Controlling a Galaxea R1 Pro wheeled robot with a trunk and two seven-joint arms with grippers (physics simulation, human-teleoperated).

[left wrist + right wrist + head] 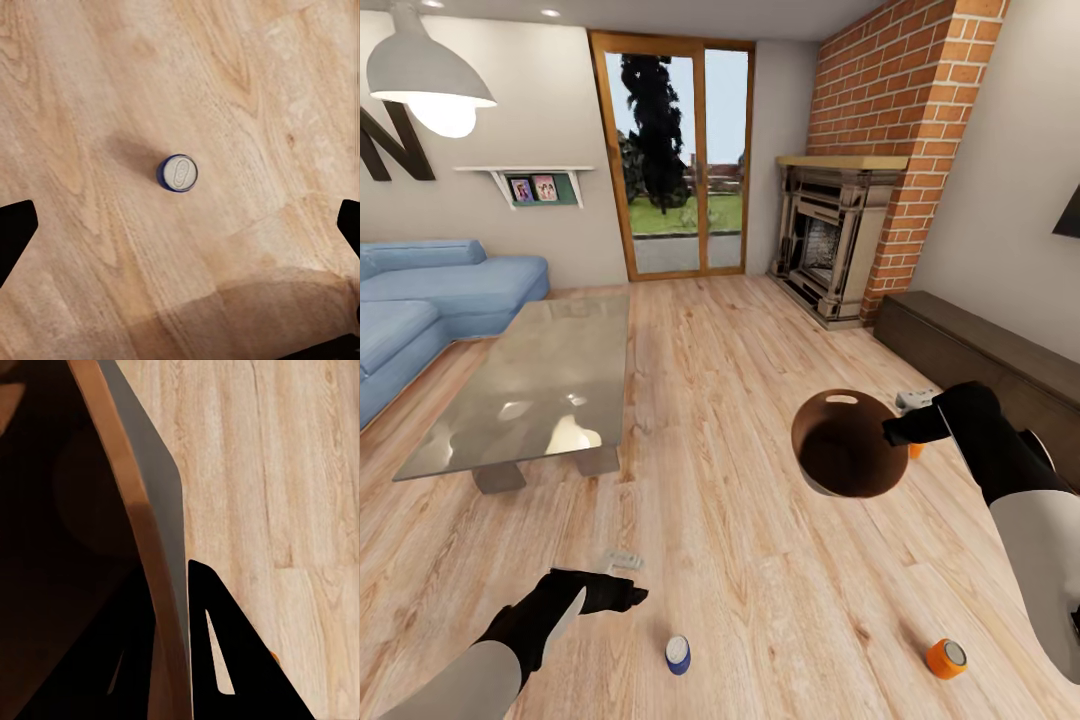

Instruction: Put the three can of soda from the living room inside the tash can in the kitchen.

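The tash can (847, 470) hangs tilted above the floor, its brown inside facing me, with my right gripper (895, 432) shut on its rim. In the right wrist view the bin wall (131, 510) runs between the two black fingers (225, 660). A dark blue can of soda (678, 654) stands on the floor just right of my open left gripper (622, 595). From the left wrist it shows top-down as a blue can (178, 172) between the spread fingertips (15, 232). An orange can (946, 658) lies at the lower right. Another orange bit (915, 451) peeks out beside the bin.
A glass coffee table (540, 385) stands at left with the blue sofa (430, 300) behind it. The brick fireplace (840, 240) and a long dark cabinet (970, 350) line the right wall. A small flat piece by the left gripper is part of it, and the grey piece by the bin is part of the right gripper.
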